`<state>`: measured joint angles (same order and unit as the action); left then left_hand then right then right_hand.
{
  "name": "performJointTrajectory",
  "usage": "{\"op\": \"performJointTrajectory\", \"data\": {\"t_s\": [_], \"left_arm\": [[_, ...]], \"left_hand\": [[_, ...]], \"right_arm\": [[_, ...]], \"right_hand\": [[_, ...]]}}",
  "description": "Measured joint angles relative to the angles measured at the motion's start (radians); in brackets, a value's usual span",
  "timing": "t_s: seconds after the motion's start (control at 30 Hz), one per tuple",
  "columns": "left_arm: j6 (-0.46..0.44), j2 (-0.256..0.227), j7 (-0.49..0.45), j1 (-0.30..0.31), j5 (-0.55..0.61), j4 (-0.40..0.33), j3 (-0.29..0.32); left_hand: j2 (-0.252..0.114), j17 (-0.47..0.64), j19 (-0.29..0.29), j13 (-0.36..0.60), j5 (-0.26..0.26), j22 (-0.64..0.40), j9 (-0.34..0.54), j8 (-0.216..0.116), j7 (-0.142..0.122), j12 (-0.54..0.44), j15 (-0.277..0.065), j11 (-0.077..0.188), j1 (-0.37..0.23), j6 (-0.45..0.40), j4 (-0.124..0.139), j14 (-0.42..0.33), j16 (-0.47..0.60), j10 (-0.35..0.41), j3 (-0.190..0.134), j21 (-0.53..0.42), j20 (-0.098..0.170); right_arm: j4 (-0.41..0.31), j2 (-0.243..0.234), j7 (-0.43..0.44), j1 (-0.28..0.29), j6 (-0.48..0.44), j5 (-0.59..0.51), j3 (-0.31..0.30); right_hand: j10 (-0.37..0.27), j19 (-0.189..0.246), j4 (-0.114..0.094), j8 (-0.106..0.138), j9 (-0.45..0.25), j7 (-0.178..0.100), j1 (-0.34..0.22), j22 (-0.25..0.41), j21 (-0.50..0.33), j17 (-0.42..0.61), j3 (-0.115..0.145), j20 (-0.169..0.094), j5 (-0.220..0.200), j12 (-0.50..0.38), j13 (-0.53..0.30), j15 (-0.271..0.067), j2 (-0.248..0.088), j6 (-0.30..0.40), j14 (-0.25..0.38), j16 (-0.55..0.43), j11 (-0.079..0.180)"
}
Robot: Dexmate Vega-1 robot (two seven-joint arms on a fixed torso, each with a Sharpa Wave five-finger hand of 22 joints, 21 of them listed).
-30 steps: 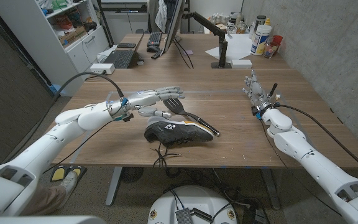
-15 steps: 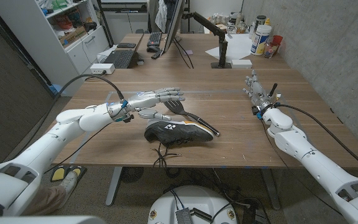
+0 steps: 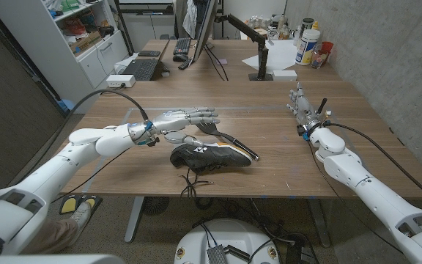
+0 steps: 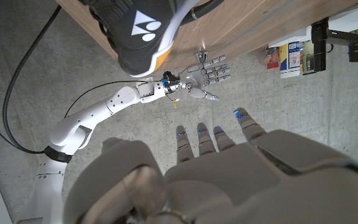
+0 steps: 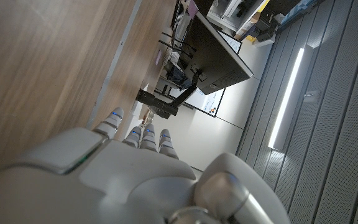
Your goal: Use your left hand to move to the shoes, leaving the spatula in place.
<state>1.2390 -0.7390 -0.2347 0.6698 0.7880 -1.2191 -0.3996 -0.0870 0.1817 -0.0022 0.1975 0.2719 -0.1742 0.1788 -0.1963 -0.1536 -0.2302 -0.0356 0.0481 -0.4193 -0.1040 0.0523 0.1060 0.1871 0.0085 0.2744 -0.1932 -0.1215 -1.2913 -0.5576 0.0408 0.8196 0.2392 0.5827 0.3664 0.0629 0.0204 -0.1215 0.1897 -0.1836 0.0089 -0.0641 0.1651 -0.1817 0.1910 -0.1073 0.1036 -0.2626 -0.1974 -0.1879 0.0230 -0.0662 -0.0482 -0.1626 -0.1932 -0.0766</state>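
There is one black shoe on the table. One spatula lies just behind it, at 12 o'clock from the shoe. There are two robot hands: the left hand at 10 o'clock from the shoe, and the right hand at 2 o'clock.

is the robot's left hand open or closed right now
Open: in the head view the left hand holds nothing, fingers extended and apart above the shoe.

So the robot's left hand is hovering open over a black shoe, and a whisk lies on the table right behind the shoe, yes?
Nearly. The left hand is open above the black shoe, but the tool behind the shoe is a black spatula, not a whisk. The head view shows its slotted blade and long handle.
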Motion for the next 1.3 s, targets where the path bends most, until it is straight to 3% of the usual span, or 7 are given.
{"op": "performJointTrajectory", "data": {"t_s": [0.9,1.3], "left_arm": [[-0.056,-0.022,-0.043,-0.016,0.037,-0.025,-0.081],[-0.077,-0.031,-0.102,-0.033,0.058,-0.013,-0.126]], "left_hand": [[-0.001,0.000,0.000,0.000,0.000,0.000,0.000,0.004,-0.002,0.000,0.000,0.000,-0.017,0.009,-0.004,0.000,0.000,0.000,-0.004,0.000,0.000],[-0.005,0.000,0.004,0.000,-0.006,0.000,0.000,0.004,0.000,0.000,0.000,0.005,-0.021,0.000,-0.008,-0.010,0.000,0.006,-0.008,0.000,0.004]], "right_arm": [[0.011,-0.009,-0.015,0.020,0.015,0.019,-0.015],[0.017,-0.015,-0.025,0.012,0.016,0.018,-0.015]], "right_hand": [[0.000,0.000,0.000,0.000,0.000,0.000,0.000,0.000,0.000,0.000,0.000,0.000,0.000,0.000,0.000,0.000,0.000,0.000,0.000,0.000,0.000],[0.000,0.000,0.003,0.000,0.000,0.000,-0.005,0.000,0.000,0.000,-0.003,0.000,0.000,0.000,-0.001,0.000,0.005,0.000,0.000,0.000,0.000]]}}
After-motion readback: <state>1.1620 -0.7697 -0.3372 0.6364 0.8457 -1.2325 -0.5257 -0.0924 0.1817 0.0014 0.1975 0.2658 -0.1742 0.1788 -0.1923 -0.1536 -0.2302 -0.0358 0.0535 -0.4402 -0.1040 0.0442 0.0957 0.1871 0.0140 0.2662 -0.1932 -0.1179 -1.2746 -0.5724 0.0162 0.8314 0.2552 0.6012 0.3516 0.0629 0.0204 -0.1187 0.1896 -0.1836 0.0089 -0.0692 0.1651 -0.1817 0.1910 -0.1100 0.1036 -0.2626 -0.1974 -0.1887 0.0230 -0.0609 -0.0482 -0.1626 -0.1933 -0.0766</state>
